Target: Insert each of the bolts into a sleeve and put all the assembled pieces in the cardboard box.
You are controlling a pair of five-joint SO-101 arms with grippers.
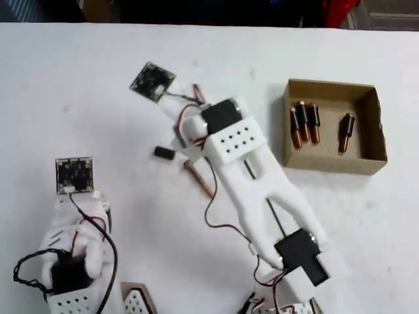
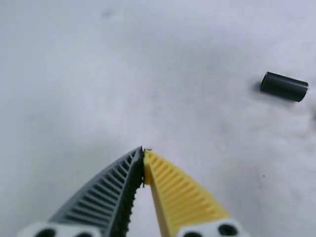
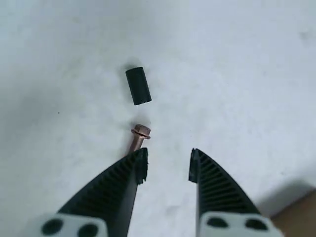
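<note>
White tabletop (image 3: 237, 74) bears bolt (image 3: 139, 134) just beside right fingers (image 3: 123, 182), sleeve (image 3: 138, 86) beyond.

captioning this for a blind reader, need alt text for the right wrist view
The right gripper, jaws open, hangs over a white table. A copper bolt lies just ahead of the gripper, its shank partly hidden behind it, its head pointing at a black sleeve that lies a little beyond, not touching it.

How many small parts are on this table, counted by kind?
Assembled pieces in the box: 4
Loose copper bolt: 1
Loose black sleeve: 1
Cardboard box: 1
Total: 7
</note>
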